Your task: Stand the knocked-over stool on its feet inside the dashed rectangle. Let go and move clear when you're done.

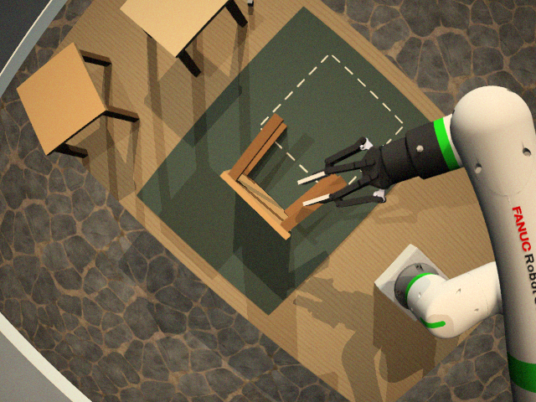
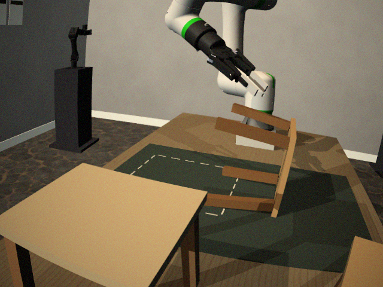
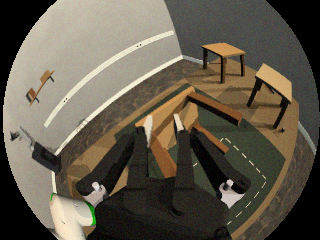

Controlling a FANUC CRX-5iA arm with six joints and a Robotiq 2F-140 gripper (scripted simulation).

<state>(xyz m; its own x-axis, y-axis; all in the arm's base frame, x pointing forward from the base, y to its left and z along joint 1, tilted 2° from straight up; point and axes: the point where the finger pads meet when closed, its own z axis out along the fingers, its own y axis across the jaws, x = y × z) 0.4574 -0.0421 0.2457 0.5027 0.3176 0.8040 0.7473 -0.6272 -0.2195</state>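
The wooden stool (image 1: 264,177) lies on its side on the green mat, seat upright at the near side and legs pointing toward the dashed rectangle (image 1: 333,116). Two legs rest on the mat and two stick out in the air. One lower leg reaches across the rectangle's edge. In the exterior view the stool (image 2: 263,160) shows with its seat on edge. My gripper (image 1: 301,192) (image 2: 257,85) is partly open and empty. It hovers above the tip of the upper leg nearest the robot's base, apart from it. In the wrist view the fingers frame the stool below.
Two light wooden tables (image 1: 60,97) (image 1: 172,21) stand beyond the mat's far long side; one fills the front of the exterior view (image 2: 93,222). The robot's base block (image 1: 411,280) sits on the wooden platform. A black pedestal (image 2: 73,107) stands off the platform.
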